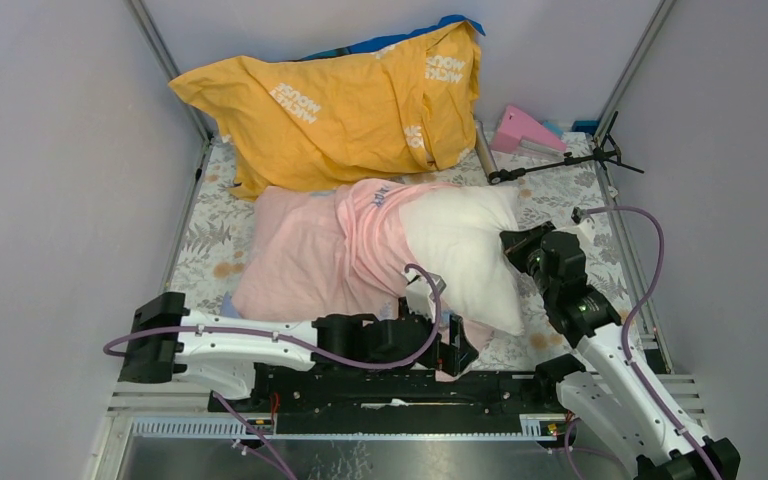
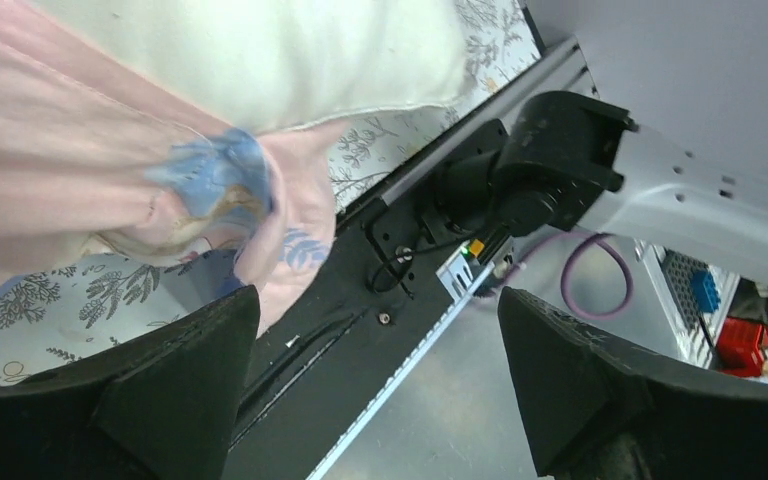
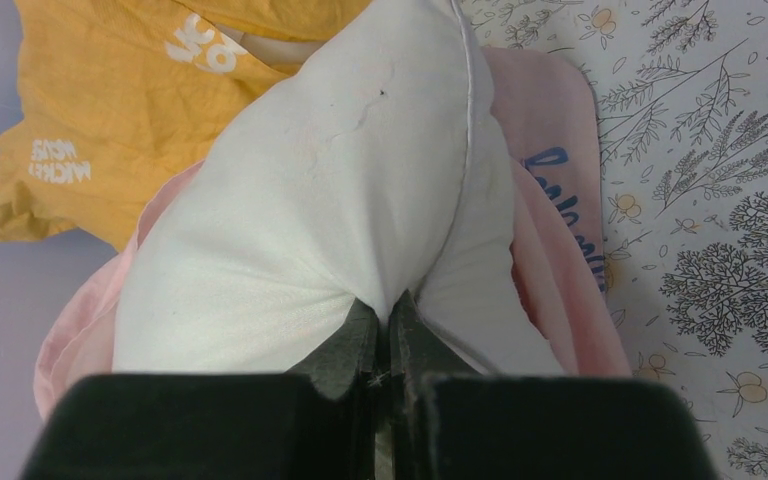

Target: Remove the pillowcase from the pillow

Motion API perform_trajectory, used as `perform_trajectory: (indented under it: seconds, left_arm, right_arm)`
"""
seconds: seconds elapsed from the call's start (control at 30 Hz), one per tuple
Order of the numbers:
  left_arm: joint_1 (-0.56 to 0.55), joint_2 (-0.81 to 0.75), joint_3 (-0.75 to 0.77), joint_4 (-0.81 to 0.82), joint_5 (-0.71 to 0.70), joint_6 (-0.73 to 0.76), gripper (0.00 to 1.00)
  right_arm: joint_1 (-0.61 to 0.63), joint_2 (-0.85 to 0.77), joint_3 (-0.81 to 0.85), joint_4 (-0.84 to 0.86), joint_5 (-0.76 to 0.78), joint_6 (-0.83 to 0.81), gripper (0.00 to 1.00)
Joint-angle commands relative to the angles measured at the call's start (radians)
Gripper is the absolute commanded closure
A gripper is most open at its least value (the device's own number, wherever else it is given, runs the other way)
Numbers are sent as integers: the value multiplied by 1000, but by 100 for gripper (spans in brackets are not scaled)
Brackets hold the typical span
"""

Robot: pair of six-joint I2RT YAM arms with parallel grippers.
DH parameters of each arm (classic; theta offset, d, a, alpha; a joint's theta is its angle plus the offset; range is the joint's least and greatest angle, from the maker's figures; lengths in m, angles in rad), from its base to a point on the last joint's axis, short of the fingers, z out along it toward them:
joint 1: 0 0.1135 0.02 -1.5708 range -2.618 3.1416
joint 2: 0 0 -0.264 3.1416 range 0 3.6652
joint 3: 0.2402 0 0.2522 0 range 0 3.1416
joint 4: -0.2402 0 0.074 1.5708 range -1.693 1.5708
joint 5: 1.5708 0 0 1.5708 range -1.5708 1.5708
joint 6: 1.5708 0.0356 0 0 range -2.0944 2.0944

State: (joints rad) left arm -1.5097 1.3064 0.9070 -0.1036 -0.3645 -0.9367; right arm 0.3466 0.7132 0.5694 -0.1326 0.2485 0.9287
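Half the plump white pillow [image 3: 290,200] sticks out of the thin pink pillowcase [image 2: 50,140]. Right fingers [image 3: 352,348] pinch the pillow tight. Left fingers [image 2: 182,380], wide and empty, should grab the bunched pillowcase just ahead and pull.

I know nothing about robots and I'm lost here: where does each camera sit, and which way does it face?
Top view: fixed above and behind, looking down at the table; the left arm and right arm show.
Left wrist: on the left arm, looking past its open left pincer along the table's near edge; the right arm shows too.
Right wrist: on the right arm, looking along its right pincer, shut on the pillow.
Both wrist views share the pillow and pink pillowcase.
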Motion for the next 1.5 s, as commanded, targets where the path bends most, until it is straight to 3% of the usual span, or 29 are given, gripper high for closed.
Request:
perform_trajectory:
  seconds: [0.0, 0.07, 0.2, 0.33, 0.37, 0.4, 0.43, 0.47, 0.6, 0.73, 0.87, 1.1, 1.23, 1.37, 1.47]
  left_arm:
    - [9, 51, -4, 88, -73, -64, 5]
    - [36, 98, -40, 161, -27, -86, 6]
    - [96, 193, -104, 347, 114, -124, 17]
    - [115, 265, -56, 261, 72, -103, 32]
    - [121, 272, -53, 245, 55, -99, 38]
    - [130, 276, -58, 240, 42, -96, 51]
    - [148, 279, -73, 241, 24, -100, 80]
    - [168, 279, -85, 241, 25, -106, 99]
    - [229, 218, -106, 158, -36, -50, 100]
    - [289, 133, -67, -174, -232, -10, 100]
    - [485, 14, -114, -403, -289, -15, 100]
    - [754, -489, -303, -493, -387, -78, 100]
    - [825, -751, -325, -547, -465, -95, 100]
    - [827, -843, -267, -612, -539, -54, 100]
    - [827, -836, -227, -574, -502, 33, 100]
  right_arm:
    - [0, -46, 68, 69, 29, -10, 100]
    - [0, -49, 72, 63, 31, -15, 100]
    - [0, -50, 75, 59, 33, -20, 100]
    - [0, -65, 73, 46, 58, -34, 100]
    - [0, -69, 74, 40, 66, -42, 100]
    - [0, -74, 73, 36, 75, -45, 100]
    - [0, -77, 72, 31, 85, -49, 100]
    - [0, -81, 71, 30, 92, -52, 100]
    - [0, -78, 86, -28, 166, -95, 100]
    - [0, -35, 161, -126, 296, -196, 100]
    - [-1, -43, 193, -153, 374, -252, 100]
    - [-1, -93, 173, -167, 468, -244, 100]
    - [-1, -97, 183, -175, 485, -249, 100]
    - [0, -78, 188, -174, 462, -250, 100]
    - [-1, -42, 193, -153, 382, -280, 100]
